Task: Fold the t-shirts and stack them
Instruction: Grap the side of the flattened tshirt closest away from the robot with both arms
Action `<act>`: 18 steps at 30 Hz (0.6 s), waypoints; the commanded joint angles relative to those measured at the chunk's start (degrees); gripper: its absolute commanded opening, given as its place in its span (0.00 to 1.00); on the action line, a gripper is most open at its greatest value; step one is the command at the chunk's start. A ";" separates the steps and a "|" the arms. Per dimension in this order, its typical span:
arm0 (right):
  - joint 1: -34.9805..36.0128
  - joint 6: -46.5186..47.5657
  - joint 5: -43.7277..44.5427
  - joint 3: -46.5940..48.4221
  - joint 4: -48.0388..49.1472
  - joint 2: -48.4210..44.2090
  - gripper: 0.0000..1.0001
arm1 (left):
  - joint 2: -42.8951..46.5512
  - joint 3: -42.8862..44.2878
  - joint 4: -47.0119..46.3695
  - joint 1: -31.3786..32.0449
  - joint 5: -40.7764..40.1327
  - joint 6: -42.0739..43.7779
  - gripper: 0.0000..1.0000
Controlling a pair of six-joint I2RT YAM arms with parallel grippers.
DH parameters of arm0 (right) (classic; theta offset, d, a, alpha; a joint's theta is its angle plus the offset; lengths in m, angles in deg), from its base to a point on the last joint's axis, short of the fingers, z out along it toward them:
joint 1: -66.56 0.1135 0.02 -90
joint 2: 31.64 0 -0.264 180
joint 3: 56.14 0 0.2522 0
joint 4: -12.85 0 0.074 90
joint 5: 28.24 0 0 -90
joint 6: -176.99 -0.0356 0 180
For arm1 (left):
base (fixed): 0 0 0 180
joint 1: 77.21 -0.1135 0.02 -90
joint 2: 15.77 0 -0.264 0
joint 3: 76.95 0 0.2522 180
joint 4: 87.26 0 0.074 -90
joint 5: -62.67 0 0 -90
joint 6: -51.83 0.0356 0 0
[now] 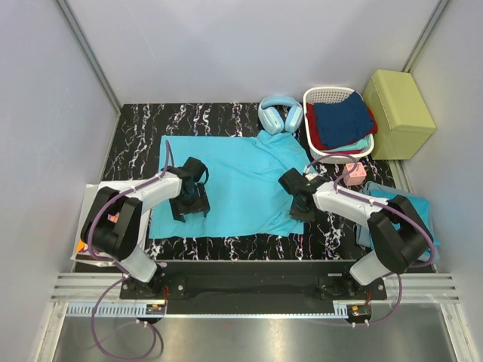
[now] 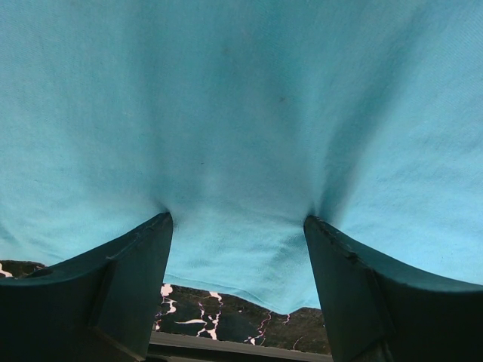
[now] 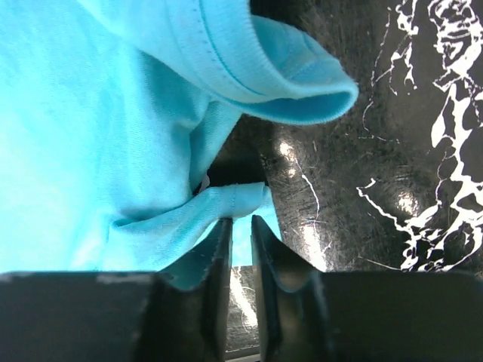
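Note:
A turquoise t-shirt point(image 1: 234, 181) lies spread flat on the black marbled table point(image 1: 136, 143). My left gripper point(image 1: 190, 205) stands on the shirt's left part near the front hem. It is open, and its two fingers press into the cloth point(image 2: 241, 113) wide apart around my left gripper's tips point(image 2: 238, 219). My right gripper point(image 1: 299, 204) is at the shirt's right edge. Its jaws point(image 3: 240, 220) are nearly together with a strip of the shirt's edge point(image 3: 226, 204) pinched between them. A rolled sleeve hem point(image 3: 287, 83) lies just beyond. More turquoise cloth point(image 1: 419, 205) lies at the table's right edge.
Pale blue headphones point(image 1: 280, 115) lie at the back beside the shirt's collar. A white basket point(image 1: 332, 94) holding navy and red clothes stands at the back right. Beside it is a yellow-green box point(image 1: 398, 113). A small pink object point(image 1: 355, 173) sits near the right arm.

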 commanded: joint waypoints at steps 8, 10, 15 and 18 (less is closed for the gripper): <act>-0.80 -0.73 -1.41 -2.05 3.69 -1.66 0.38 | -0.45 1.39 0.06 0.71 0.68 -0.84 0.75; -1.59 -0.82 -2.03 -3.19 4.74 -1.65 0.39 | -0.45 1.39 0.06 0.79 0.77 -0.76 0.75; -2.74 -0.82 -4.14 -5.12 7.29 -2.44 0.31 | -0.63 1.39 0.06 0.88 0.85 -0.76 0.75; -2.83 -0.47 -3.88 -4.86 7.55 -3.41 0.24 | -0.63 1.48 0.15 0.97 0.85 -0.76 0.75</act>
